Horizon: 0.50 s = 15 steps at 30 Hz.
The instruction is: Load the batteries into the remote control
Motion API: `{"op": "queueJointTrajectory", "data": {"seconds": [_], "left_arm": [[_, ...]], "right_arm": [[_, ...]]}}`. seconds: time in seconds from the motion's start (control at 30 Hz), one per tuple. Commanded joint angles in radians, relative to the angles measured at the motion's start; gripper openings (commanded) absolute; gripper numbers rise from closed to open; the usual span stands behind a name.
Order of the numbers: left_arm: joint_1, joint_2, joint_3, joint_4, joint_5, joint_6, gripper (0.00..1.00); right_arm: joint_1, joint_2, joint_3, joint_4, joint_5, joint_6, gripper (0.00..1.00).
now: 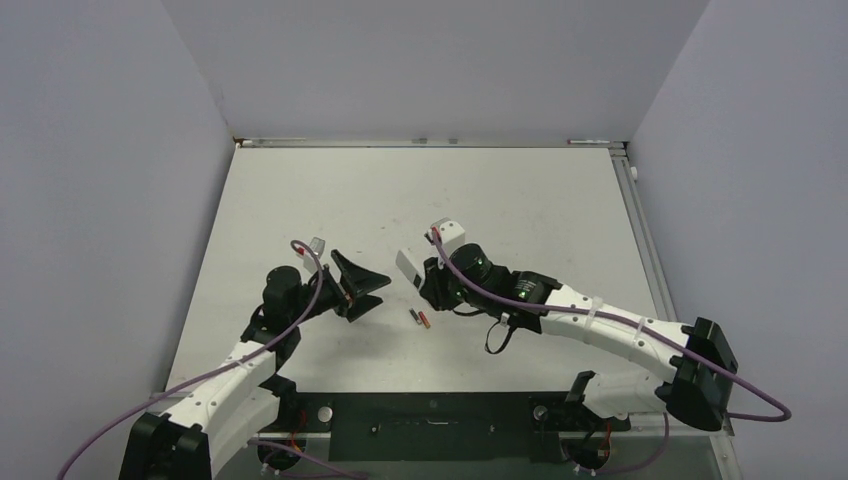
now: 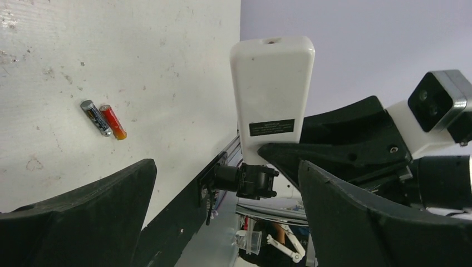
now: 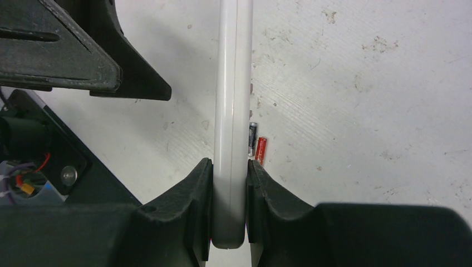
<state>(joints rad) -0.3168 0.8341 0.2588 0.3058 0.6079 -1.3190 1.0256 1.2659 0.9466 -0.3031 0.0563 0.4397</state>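
Observation:
My right gripper (image 1: pixel 424 281) is shut on the white remote control (image 1: pixel 408 268) and holds it above the table. In the right wrist view the remote (image 3: pixel 231 105) stands edge-on, clamped at its lower end between the jaws (image 3: pixel 229 172). In the left wrist view its plain white back (image 2: pixel 273 94) with a black label faces the camera. My left gripper (image 1: pixel 365 285) is open and empty just left of the remote, its jaws wide apart (image 2: pixel 225 172). The dark battery (image 2: pixel 96 117) and the reddish battery (image 2: pixel 113 122) lie side by side on the table (image 1: pixel 418 319), below the remote (image 3: pixel 261 150).
The white table (image 1: pixel 520 200) is walled at the back and on both sides. A dark base plate (image 1: pixel 430 420) runs along the near edge between the arm bases. A metal rail (image 1: pixel 640 230) lines the right edge.

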Motion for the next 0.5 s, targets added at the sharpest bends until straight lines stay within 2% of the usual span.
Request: {"op": "queueJointTrajectory", "data": {"seconds": [0.0,0.2,0.47], "left_arm": [[0.007,0.024,0.023,0.122,0.079,0.068,0.97],[0.007,0.057,0.057,0.116,0.15,0.133,0.97],[0.004,0.075,0.13,-0.041,0.205,0.262,0.96]], "right_arm": [[-0.107,-0.085,-0.014,-0.001,-0.239,-0.034,0.09],[-0.239,-0.111,-0.022,-0.073,-0.467,-0.067,0.09],[-0.35,-0.125,-0.043,-0.098,-0.722,-0.068,0.09]]}}
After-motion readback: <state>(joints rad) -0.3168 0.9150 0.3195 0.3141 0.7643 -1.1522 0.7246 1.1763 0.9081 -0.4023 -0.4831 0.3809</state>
